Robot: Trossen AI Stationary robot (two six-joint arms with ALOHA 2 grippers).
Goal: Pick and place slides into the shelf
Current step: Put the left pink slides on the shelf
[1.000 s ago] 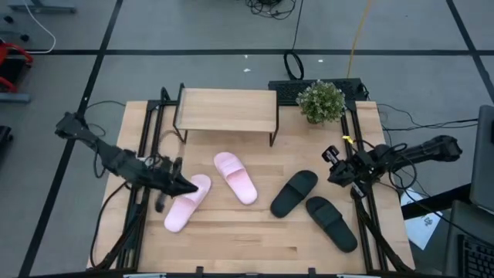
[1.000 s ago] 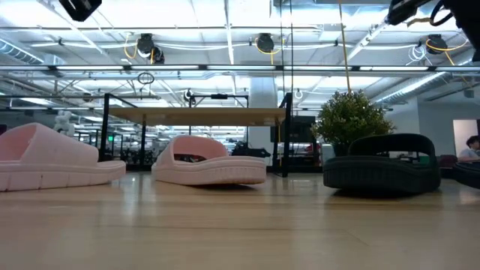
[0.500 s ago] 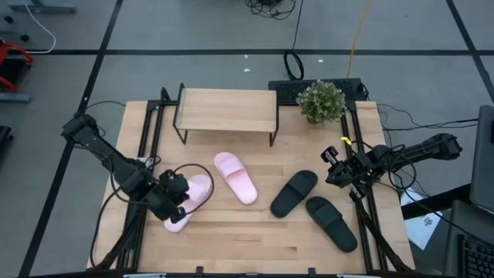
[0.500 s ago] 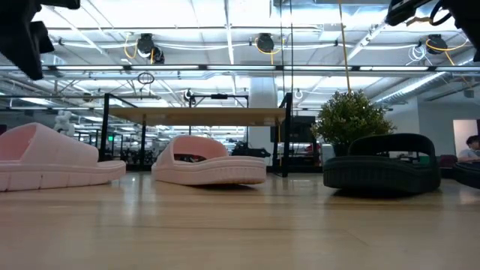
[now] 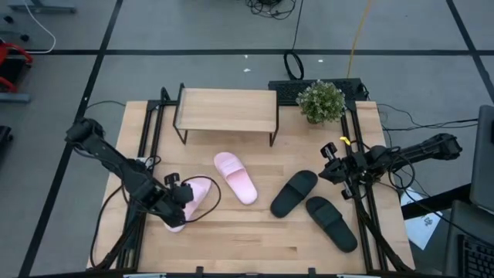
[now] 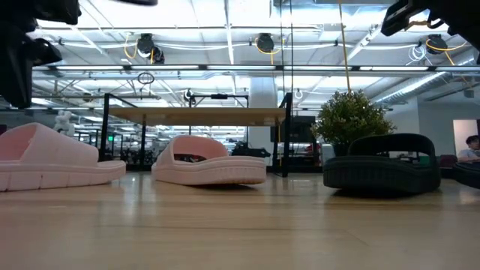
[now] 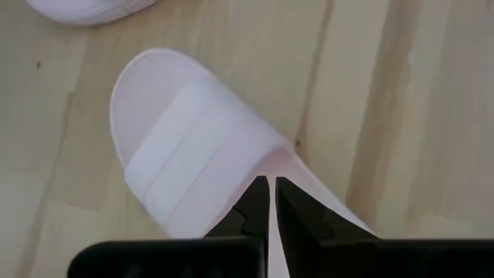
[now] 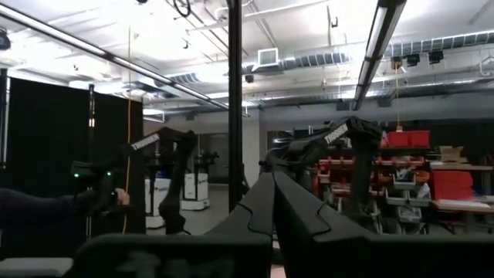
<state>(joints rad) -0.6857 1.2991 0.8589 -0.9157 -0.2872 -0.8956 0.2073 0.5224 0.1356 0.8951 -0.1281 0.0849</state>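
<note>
Two pale pink slides lie sole down on the table, one at the left (image 5: 194,193) and one at the middle (image 5: 235,177). Two black slides (image 5: 294,193) (image 5: 332,223) lie to the right. The shelf (image 5: 226,110) stands at the far side with nothing on it. My left gripper (image 7: 272,184) is shut and points down over the left pink slide (image 7: 193,147), near its heel end. In the low view the left arm (image 6: 19,60) hangs above that slide (image 6: 52,157), apart from it. My right gripper (image 5: 327,164) is shut at the table's right edge.
A potted plant (image 5: 321,100) stands at the far right corner, beside the shelf. Black rails (image 5: 147,147) run along the table's left and right sides. Bare wood lies along the near edge (image 5: 255,247).
My left gripper has swung toward the near edge, tipped from nearly level to pointing down, and come lower over the left pink slide. The slides have not moved.
</note>
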